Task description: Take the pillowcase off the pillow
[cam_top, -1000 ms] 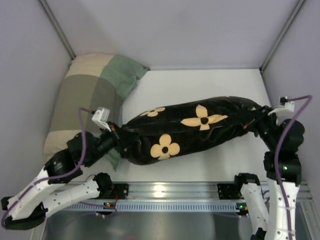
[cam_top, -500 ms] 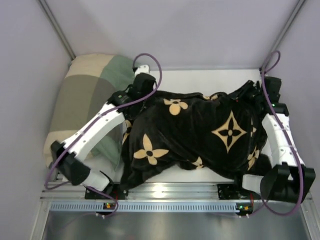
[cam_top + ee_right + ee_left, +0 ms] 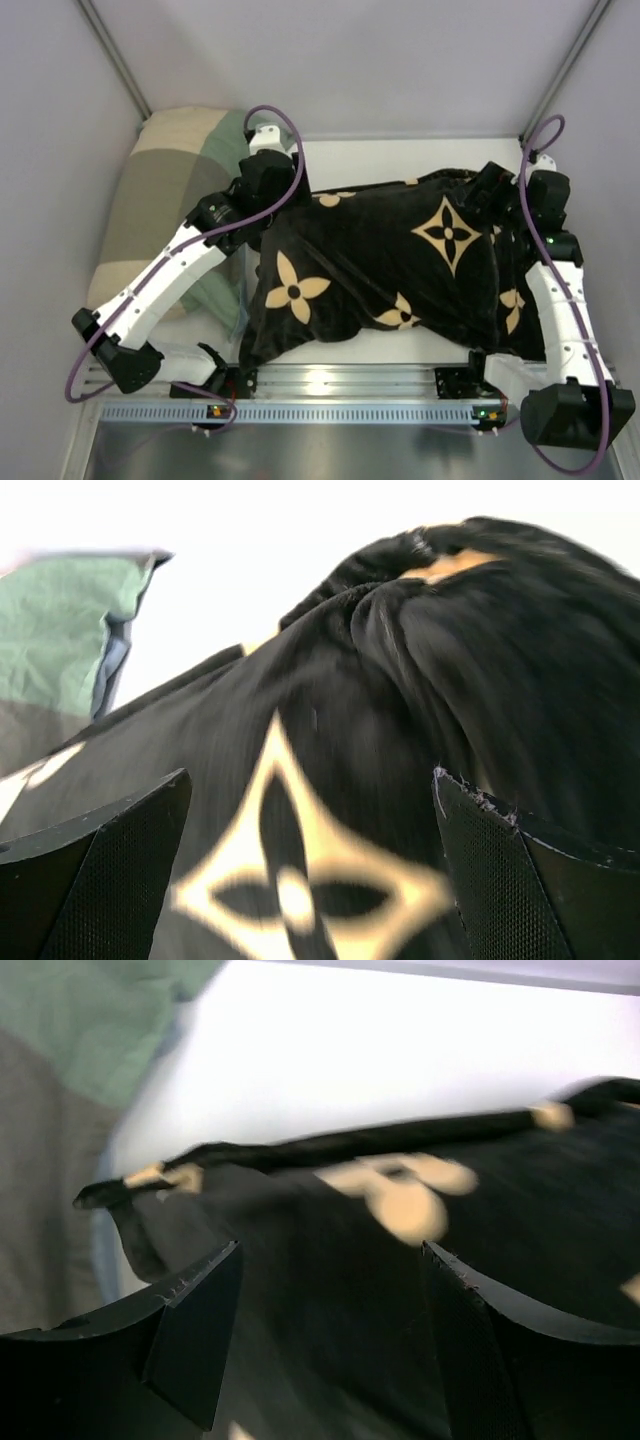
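The black pillowcase [image 3: 390, 270] with tan flower motifs lies spread and rumpled across the middle of the table. The pillow shows in every view. My left gripper [image 3: 290, 200] hovers over the case's far left corner. In the left wrist view that gripper [image 3: 330, 1305] is open, with the dark fabric [image 3: 420, 1280] below the gap and its fingers [image 3: 195, 1330] touching nothing. My right gripper [image 3: 483, 192] is over the far right corner. In the right wrist view it [image 3: 310, 830] is open wide above a tan quatrefoil [image 3: 300, 880] on the pillowcase [image 3: 480, 650].
A green, beige and olive patchwork pillow [image 3: 165, 200] leans at the left wall, partly under my left arm, and shows in both wrist views [image 3: 70, 1050] [image 3: 60, 610]. Bare white table [image 3: 400, 155] lies behind the case. The metal rail [image 3: 340, 385] runs along the near edge.
The case was a bunched roll held at both ends over the middle of the table. Both arms swung it toward the back, it spread out flat, and both grippers opened and let go.
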